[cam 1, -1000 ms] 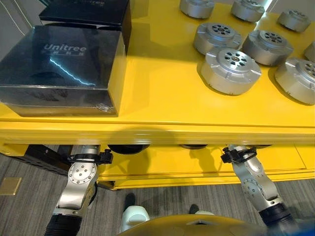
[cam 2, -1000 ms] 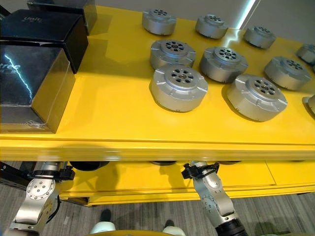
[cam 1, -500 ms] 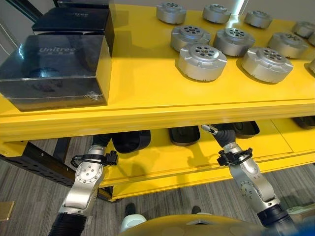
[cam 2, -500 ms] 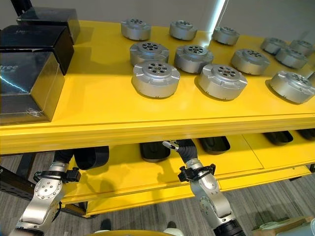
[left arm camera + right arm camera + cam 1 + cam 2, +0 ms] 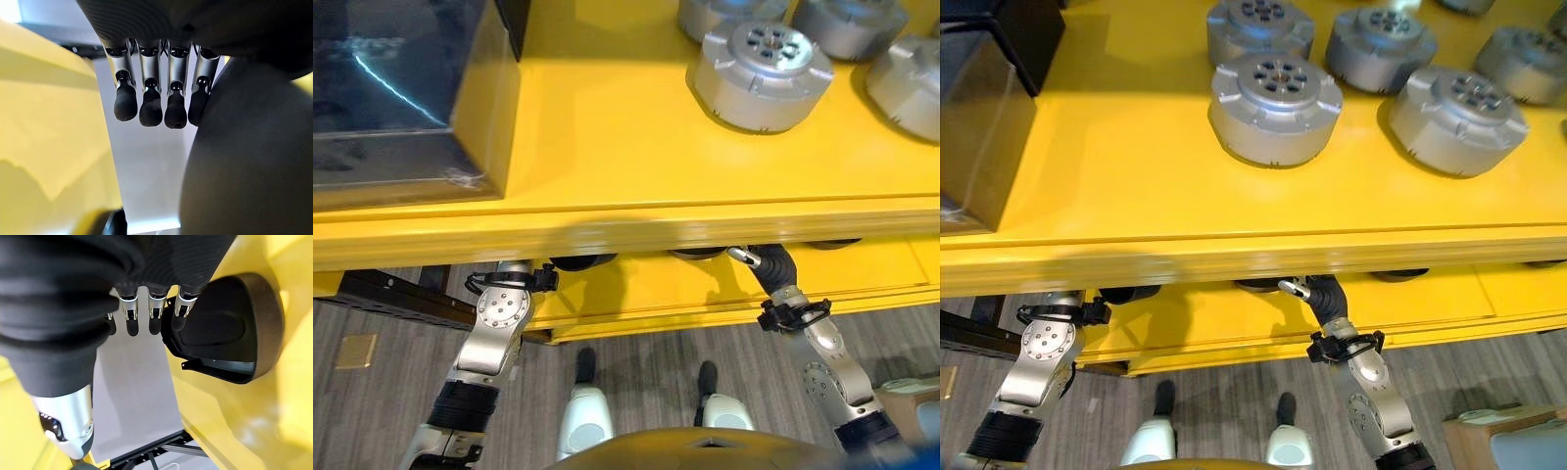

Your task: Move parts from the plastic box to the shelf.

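Several silver round parts (image 5: 762, 61) stand on the yellow shelf's top board (image 5: 607, 147). Dark rounded parts (image 5: 579, 261) lie on the lower board (image 5: 646, 294), half hidden under the top board's front edge. My left hand (image 5: 146, 105) reaches in under that edge; its fingers hang straight beside a big dark rounded part (image 5: 244, 156). My right hand (image 5: 149, 313) is also in the lower level, fingers straight, one tip against a dark shell-shaped part (image 5: 230, 328). Its dark cover (image 5: 773, 269) and thumb stick out below the edge.
A black glossy box (image 5: 391, 88) sits at the top board's left end. More silver parts (image 5: 1456, 106) crowd the right side. A brown box (image 5: 1469, 431) stands on the grey floor at the lower right.
The whole picture has shifted and come closer, so the camera moved. Both arms still reach into the lower level; the right hand sits slightly further right under the edge.
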Available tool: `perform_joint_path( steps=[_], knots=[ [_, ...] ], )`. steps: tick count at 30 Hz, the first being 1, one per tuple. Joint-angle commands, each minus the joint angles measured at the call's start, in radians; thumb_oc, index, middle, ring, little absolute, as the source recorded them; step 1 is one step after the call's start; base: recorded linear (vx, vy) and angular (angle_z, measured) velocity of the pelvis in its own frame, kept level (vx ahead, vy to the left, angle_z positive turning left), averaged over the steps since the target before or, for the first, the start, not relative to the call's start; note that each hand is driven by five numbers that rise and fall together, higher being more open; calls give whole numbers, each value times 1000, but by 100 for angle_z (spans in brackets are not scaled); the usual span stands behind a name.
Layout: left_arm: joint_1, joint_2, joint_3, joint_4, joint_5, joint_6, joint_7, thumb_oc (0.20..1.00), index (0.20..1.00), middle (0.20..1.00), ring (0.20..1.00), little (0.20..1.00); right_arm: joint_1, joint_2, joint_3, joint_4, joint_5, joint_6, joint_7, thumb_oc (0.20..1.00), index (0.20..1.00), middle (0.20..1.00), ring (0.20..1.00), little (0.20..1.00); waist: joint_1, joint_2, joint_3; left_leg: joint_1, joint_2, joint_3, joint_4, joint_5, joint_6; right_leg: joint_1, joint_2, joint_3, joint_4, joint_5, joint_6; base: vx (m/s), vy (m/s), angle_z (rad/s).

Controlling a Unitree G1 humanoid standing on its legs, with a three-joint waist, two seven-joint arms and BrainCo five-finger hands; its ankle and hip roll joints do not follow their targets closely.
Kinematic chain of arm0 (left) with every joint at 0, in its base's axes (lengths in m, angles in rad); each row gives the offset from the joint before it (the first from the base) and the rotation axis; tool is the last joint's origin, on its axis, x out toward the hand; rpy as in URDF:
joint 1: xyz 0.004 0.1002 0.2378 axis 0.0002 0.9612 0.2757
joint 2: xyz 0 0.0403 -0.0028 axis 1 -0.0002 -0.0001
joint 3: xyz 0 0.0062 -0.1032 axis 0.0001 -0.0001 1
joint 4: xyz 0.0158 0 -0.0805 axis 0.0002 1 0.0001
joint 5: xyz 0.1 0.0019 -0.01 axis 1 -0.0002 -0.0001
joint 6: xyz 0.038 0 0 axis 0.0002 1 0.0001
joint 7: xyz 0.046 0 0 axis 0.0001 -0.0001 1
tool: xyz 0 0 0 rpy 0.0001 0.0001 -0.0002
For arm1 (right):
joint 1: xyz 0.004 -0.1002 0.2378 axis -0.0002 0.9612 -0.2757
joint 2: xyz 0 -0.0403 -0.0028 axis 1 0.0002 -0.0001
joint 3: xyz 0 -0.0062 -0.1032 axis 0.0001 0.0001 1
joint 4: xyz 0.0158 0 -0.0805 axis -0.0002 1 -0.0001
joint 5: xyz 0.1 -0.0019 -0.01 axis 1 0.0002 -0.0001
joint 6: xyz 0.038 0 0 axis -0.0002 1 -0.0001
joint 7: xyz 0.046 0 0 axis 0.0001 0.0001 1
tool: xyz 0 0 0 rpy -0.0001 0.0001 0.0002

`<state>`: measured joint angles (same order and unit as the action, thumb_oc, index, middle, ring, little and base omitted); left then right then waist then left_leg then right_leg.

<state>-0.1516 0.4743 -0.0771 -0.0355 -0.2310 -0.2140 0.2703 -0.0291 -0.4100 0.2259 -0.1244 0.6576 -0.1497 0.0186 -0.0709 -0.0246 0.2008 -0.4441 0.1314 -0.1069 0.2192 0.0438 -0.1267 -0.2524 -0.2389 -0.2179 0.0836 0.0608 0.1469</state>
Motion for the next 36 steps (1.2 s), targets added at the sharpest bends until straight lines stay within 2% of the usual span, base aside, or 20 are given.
perform_joint_path(
  steps=[1, 2, 4, 9, 16, 17, 18, 19, 22, 36],
  knots=[
    [-87, 39, 28, 0, 63, -94, 67, 200, 200, 200, 200, 200, -70, 8, -55, -77, 24, -101, -29, 1000, 1000, 1000, 1000, 1000, -6, -32, 6, 4, -21, 74, 84, -126, 53, -102, -105, 39, 192, -70, 15, -100, 17, -6],
    [-121, 42, 33, 18, 79, -97, 102, 200, 200, 200, 200, 200, -114, 13, -70, -71, 27, -122, -58, 1000, 1000, 1000, 1000, 1000, -5, -27, 13, -59, -21, 71, 124, -135, 53, -163, -102, 50, 228, -81, 11, -92, 16, -2],
    [-150, 45, 41, 23, 100, -100, 140, 200, 200, 200, 200, 200, -151, 18, -88, -68, 14, -147, -97, 1000, 1000, 1000, 1000, 1000, -6, -23, 17, -112, -20, 70, 139, -127, 54, -216, -102, 57, 239, -76, 10, -94, 19, -3],
    [-235, 57, 57, 57, 161, -95, 252, 200, 200, 200, 200, 200, -258, 43, -133, -77, -3, -216, -188, 1000, 1000, 1000, 1000, 1000, 0, -27, 50, -229, -21, 68, 229, -158, 72, -348, -96, 86, 320, -94, 1, -59, 27, -8],
    [-259, 61, 80, 55, 217, -82, 309, 200, 200, 200, 200, 200, -273, 51, -157, -83, -9, -245, -223, 1000, 1000, 1000, 1000, 1000, -6, -25, 59, -332, -27, 59, 323, -189, 80, -452, -92, 111, 409, -130, -12, -3, 4, -3],
    [-261, 62, 89, 54, 229, -78, 323, 200, 200, 200, 200, 200, -271, 57, -156, -85, 2, -249, -219, 1000, 1000, 1000, 1000, 1000, -7, -24, 53, -342, -23, 52, 348, -224, 76, -466, -85, 121, 441, -169, -9, 3, 8, -5],
    [-261, 61, 89, 53, 229, -78, 323, 200, 200, 200, 200, 200, -270, 57, -156, -86, 2, -249, -219, 1000, 1000, 1000, 1000, 1000, -7, -25, 57, -355, -26, 56, 348, -200, 81, -476, -89, 117, 437, -147, -17, 91, -3, -2],
    [-262, 68, 94, 62, 246, -74, 338, 200, 200, 200, 200, 200, -269, 56, -153, -92, 5, -251, -217, 1000, 1000, 1000, 1000, 1000, -7, -23, 55, -360, -26, 47, 374, -235, 80, -487, -78, 130, 470, -181, -13, 5, 17, -3],
    [-253, 64, 103, 47, 245, -76, 347, 200, 200, 200, 200, 200, -257, 59, -150, -101, 9, -250, -211, 1000, 1000, 1000, 1000, 1000, -7, -23, 49, -385, -27, 44, 413, -251, 84, -514, -75, 134, 513, -204, -20, 31, 2, -4],
    [-201, 58, 122, 19, 247, -79, 336, 200, 200, 200, 200, 200, -217, 59, -144, -122, 37, -244, -182, 1000, 1000, 1000, 1000, 1000, -1, -30, 6, -430, -28, 20, 492, -280, 87, -569, -66, 153, 623, -258, -42, -14, -4, 0]
  ],
)
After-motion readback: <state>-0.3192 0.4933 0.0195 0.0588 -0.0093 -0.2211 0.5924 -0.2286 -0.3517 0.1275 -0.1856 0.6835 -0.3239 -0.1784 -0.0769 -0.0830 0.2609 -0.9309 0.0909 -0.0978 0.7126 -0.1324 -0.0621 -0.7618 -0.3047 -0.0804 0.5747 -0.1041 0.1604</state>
